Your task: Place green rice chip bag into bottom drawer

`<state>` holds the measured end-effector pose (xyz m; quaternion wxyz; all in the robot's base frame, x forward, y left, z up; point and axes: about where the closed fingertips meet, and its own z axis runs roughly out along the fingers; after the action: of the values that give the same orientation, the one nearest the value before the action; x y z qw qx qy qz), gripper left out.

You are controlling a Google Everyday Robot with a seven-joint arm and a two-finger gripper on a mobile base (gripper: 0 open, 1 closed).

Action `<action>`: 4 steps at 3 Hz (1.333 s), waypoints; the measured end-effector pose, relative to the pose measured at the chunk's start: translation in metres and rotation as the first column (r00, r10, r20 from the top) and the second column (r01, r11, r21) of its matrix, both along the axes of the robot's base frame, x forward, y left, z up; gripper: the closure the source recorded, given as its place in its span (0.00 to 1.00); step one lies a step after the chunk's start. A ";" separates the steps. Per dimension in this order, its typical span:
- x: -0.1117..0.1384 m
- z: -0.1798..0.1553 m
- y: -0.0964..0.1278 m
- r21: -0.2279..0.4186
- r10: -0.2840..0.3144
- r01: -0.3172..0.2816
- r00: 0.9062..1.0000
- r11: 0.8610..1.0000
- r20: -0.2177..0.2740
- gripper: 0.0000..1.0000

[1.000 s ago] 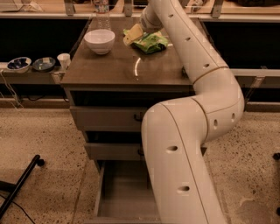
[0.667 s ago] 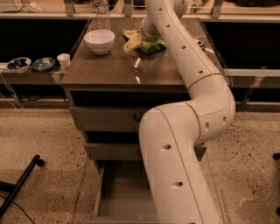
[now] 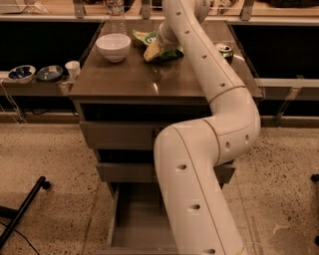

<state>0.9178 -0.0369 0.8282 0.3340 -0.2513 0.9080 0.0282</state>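
The green rice chip bag (image 3: 145,38) lies crumpled at the back of the cabinet's brown top (image 3: 129,79), with my gripper's yellow finger in front. My gripper (image 3: 162,43) is down at the bag's right side, mostly hidden behind my white arm's wrist. The bottom drawer (image 3: 130,226) stands pulled open under the cabinet. Its flat grey floor is bare where it shows, and my arm covers its right part.
A white bowl (image 3: 113,46) sits left of the bag and a clear bottle (image 3: 115,11) stands behind it. A green drink can (image 3: 225,51) is at the top's right edge. Small bowls and a cup (image 3: 73,69) sit on a low shelf at left. Two upper drawers (image 3: 117,135) are shut.
My arm's upper end has swung left over the bag. The bag now sits slightly further left and looks more bunched.
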 end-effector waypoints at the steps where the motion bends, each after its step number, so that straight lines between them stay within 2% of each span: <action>1: -0.001 0.007 0.000 0.000 0.000 0.000 1.000 1.000 0.000 0.70; 2: -0.001 0.009 0.000 0.000 0.000 0.000 1.000 1.000 0.000 0.94; 3: -0.007 0.069 -0.011 -0.027 -0.001 0.004 0.995 1.000 0.103 1.00; 4: -0.029 0.155 -0.038 -0.023 0.009 -0.004 0.972 1.000 0.234 1.00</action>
<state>0.8884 -0.0751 0.9829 0.4356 -0.2595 0.8618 -0.0108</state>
